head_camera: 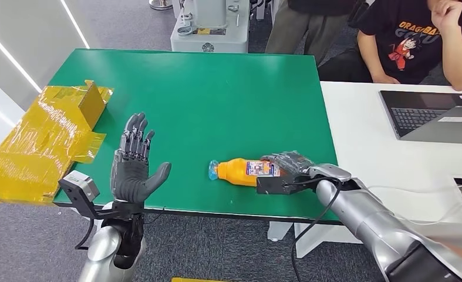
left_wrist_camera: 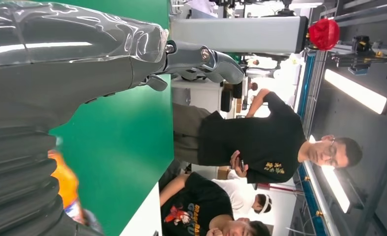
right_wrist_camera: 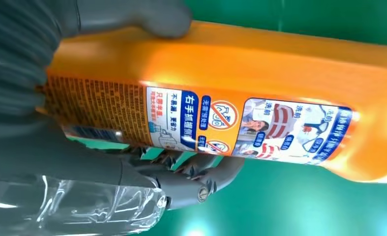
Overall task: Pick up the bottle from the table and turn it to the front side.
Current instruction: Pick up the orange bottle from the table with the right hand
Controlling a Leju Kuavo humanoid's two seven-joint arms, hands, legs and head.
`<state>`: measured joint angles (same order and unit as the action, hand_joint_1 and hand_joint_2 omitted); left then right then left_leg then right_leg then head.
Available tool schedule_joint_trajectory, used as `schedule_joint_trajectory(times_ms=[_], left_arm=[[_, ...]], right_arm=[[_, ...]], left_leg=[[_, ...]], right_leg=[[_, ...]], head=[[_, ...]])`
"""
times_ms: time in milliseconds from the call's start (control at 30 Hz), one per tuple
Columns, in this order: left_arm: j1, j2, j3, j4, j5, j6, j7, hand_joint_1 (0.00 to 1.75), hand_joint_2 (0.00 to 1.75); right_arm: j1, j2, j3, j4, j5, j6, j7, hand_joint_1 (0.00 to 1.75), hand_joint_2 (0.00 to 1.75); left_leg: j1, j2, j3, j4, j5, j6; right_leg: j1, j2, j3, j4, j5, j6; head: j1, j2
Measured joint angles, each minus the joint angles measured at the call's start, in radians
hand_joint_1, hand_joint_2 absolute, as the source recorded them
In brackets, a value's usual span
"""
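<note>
Since the right hand (head_camera: 287, 167) clasps the smooth orange plastic bottle (head_camera: 246, 171) near its base, the blue-capped end could sag or slip during turning; the left hand (head_camera: 135, 167) hovers spread, holding nothing

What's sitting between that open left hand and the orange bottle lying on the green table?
Nothing visible. Bare green table separates the left hand from the bottle. The right hand already grips the bottle's far end, and the yellow cardboard lies off to the other side.
</note>
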<state>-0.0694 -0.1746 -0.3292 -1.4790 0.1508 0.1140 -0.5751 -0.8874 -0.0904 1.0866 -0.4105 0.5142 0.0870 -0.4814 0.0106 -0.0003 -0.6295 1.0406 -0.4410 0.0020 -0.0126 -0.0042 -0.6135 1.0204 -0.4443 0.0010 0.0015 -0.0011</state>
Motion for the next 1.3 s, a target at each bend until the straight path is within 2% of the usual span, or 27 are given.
schedule_joint_trajectory(times_ms=[167, 333, 533, 733, 900, 1100, 1300], left_arm=[[0.006, 0.0, 0.0, -0.002, 0.0, 0.011, -0.001, 0.0, 1.75], [0.009, -0.002, 0.0, -0.002, 0.001, 0.014, -0.008, 0.0, 1.75], [0.009, -0.008, -0.005, -0.002, 0.004, 0.022, -0.02, 0.0, 1.75], [0.007, -0.01, -0.012, -0.002, 0.002, 0.027, -0.02, 0.0, 1.75], [-0.001, -0.01, -0.021, -0.002, -0.021, 0.029, -0.017, 0.0, 1.75], [-0.044, -0.01, -0.031, 0.011, -0.074, 0.031, 0.007, 0.0, 1.75], [-0.07, -0.01, -0.032, 0.021, -0.082, 0.031, 0.011, 0.0, 1.75]], right_arm=[[0.024, 0.014, -0.075, -0.029, -0.04, -0.16, -0.005, 1.75, 1.75], [0.064, 0.036, -0.183, -0.103, -0.09, -0.314, -0.049, 1.75, 1.75], [0.131, 0.08, -0.319, -0.237, -0.154, -0.414, -0.1, 1.75, 1.75], [0.207, 0.122, -0.407, -0.373, -0.196, -0.441, -0.117, 1.75, 1.75], [0.278, 0.151, -0.45, -0.5, -0.278, -0.4, -0.13, 1.75, 1.75], [0.35, 0.182, -0.466, -0.631, -0.341, -0.317, -0.125, 1.75, 1.75], [0.372, 0.19, -0.466, -0.684, -0.347, -0.304, -0.122, 1.75, 1.75]], left_leg=[[0.0, 0.0, 0.0, 0.0, 0.0, 0.0], [0.0, 0.0, 0.0, 0.0, 0.0, 0.0], [0.0, 0.0, 0.0, 0.0, 0.0, 0.0], [0.0, 0.0, -0.001, 0.0, 0.0, 0.0], [0.0, 0.001, -0.001, 0.0, 0.0, 0.0], [0.0, 0.001, -0.001, -0.001, 0.0, 0.0], [0.0, 0.001, -0.001, 0.0, 0.0, 0.0]], right_leg=[[0.0, 0.0, -0.001, 0.0, 0.0, 0.0], [0.0, 0.0, -0.001, 0.0, 0.0, 0.0], [0.0, 0.0, -0.001, 0.0, -0.001, 0.0], [0.0, 0.0, -0.002, 0.0, -0.001, 0.0], [0.0, 0.0, -0.002, 0.0, -0.001, 0.0], [0.0, 0.0, -0.002, 0.0, -0.001, 0.0], [0.0, 0.0, -0.002, 0.0, -0.001, 0.0]], head=[[0.0, 0.0], [0.0, 0.0], [0.0, 0.0], [0.0, 0.0], [0.0, 0.0], [0.0, 0.0], [0.0, 0.0]])
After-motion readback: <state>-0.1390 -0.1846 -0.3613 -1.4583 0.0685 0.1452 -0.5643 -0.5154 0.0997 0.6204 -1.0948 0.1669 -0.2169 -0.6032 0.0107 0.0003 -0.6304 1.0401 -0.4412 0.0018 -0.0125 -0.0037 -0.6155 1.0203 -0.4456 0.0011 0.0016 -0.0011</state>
